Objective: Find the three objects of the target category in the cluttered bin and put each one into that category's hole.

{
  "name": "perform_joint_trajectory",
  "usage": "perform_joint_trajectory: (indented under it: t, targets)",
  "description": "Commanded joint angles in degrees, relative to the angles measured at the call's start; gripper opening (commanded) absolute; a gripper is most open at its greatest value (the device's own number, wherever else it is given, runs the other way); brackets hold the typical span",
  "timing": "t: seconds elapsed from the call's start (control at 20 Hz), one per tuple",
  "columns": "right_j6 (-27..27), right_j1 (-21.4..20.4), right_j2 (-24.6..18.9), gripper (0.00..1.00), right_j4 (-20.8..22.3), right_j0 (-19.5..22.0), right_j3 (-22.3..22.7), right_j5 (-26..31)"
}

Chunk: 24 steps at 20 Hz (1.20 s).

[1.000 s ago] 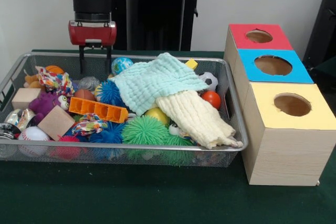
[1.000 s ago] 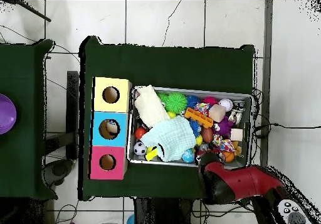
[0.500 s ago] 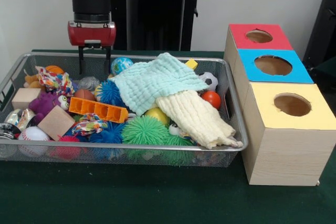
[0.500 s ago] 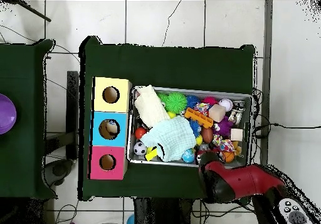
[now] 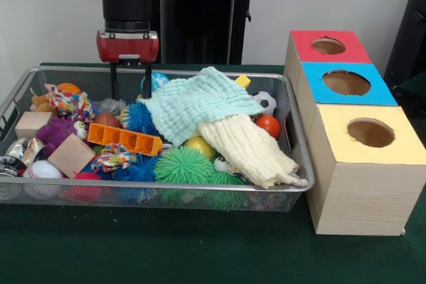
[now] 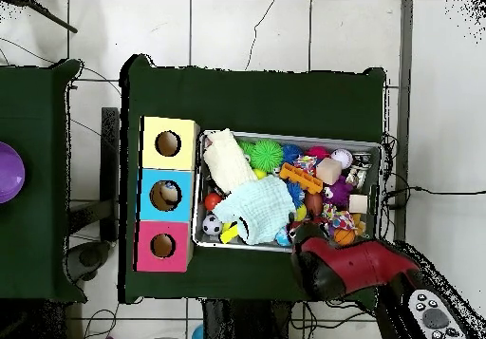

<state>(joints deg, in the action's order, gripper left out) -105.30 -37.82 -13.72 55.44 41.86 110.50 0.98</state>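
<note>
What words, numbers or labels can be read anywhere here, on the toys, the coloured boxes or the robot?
None can be read.
The red, blue and yellow boxes bear only plain colour and holes.
The patterned cloth toy in the wire bin shows print too small to make out.
The arm above the gripper shows no legible marking.

You have one wire bin (image 5: 296,164) and three sorting boxes beside it: one red-topped box (image 5: 328,46), one blue-topped box (image 5: 345,83) and one yellow-topped box (image 5: 370,134), each with a single round hole. In the bin you can count two cloths, one mint cloth (image 5: 196,103) and one cream cloth (image 5: 249,149); two wooden blocks (image 5: 70,155); one orange grid piece (image 5: 124,139); and at least two spiky green balls (image 5: 184,164). More small balls lie half-buried, too hidden for you to count exactly.
</note>
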Motion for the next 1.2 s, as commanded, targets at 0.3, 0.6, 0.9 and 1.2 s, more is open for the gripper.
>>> perform_joint_trajectory:
  t: [0.3, 0.6, 0.9, 1.2]
  targets:
    - [2.78, 0.72, -6.04, 1.0, -1.05, 4.28, -5.1, 7.26]
    - [6.3, 0.84, -10.65, 1.0, -0.25, 9.1, -4.01, 9.06]
    - [7.14, 1.13, -12.41, 1.0, 1.44, 11.41, -3.54, 9.51]
    - [0.6, 1.3, -5.02, 1.0, 3.82, 4.7, -4.99, 5.22]
